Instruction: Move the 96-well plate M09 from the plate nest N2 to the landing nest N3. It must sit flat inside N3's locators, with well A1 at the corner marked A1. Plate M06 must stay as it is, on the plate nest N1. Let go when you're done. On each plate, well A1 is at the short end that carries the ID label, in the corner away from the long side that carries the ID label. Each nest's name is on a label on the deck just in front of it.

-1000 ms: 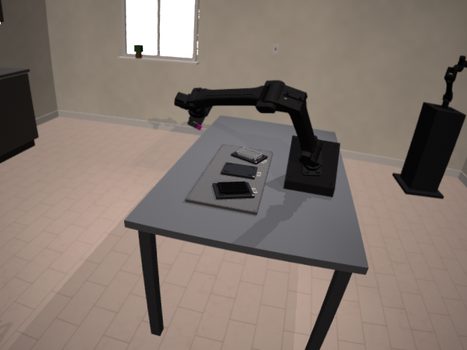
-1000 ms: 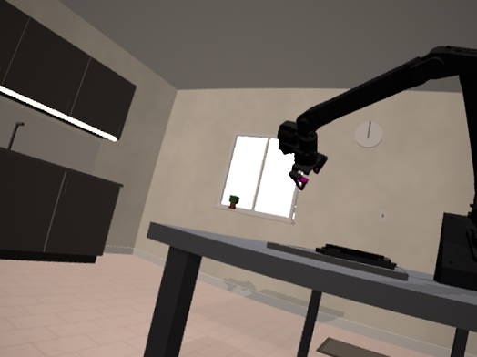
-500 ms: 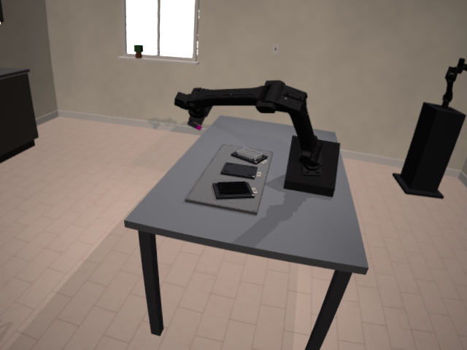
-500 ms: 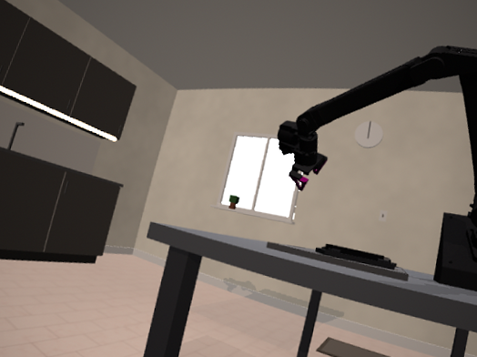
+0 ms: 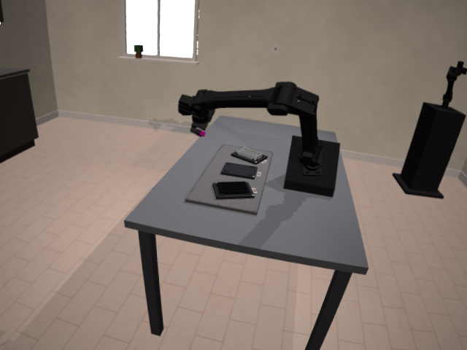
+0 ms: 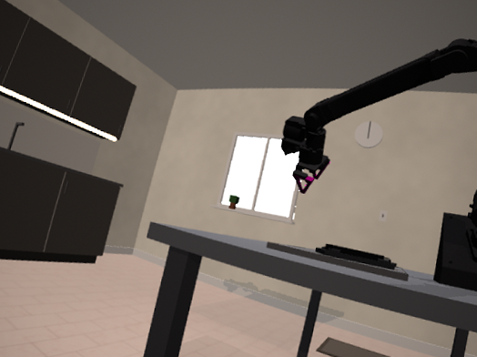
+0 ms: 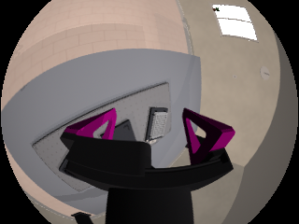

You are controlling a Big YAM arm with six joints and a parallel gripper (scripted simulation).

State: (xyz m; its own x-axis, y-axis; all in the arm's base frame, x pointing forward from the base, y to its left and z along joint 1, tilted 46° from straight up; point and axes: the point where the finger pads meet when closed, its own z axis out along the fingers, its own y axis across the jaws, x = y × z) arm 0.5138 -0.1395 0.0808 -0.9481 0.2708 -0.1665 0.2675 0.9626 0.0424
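Three nests lie in a row on a grey deck mat (image 5: 229, 179). The far nest holds a clear plate (image 5: 249, 154). The middle nest (image 5: 239, 170) holds a flat, dark plate. The near nest holds a black plate (image 5: 233, 189). Small white labels (image 5: 258, 173) sit beside the nests, too small to read, so I cannot tell which plate is M09. My gripper (image 5: 198, 130) is open and empty, high above the table's far left corner, well away from the plates. It also shows in the exterior view (image 6: 310, 176). In the wrist view the clear plate (image 7: 159, 123) shows between the magenta fingers.
The arm's black base block (image 5: 312, 165) stands on the table right of the mat. A black pedestal (image 5: 431, 150) stands on the floor at far right. Dark cabinets (image 6: 24, 205) line the left wall.
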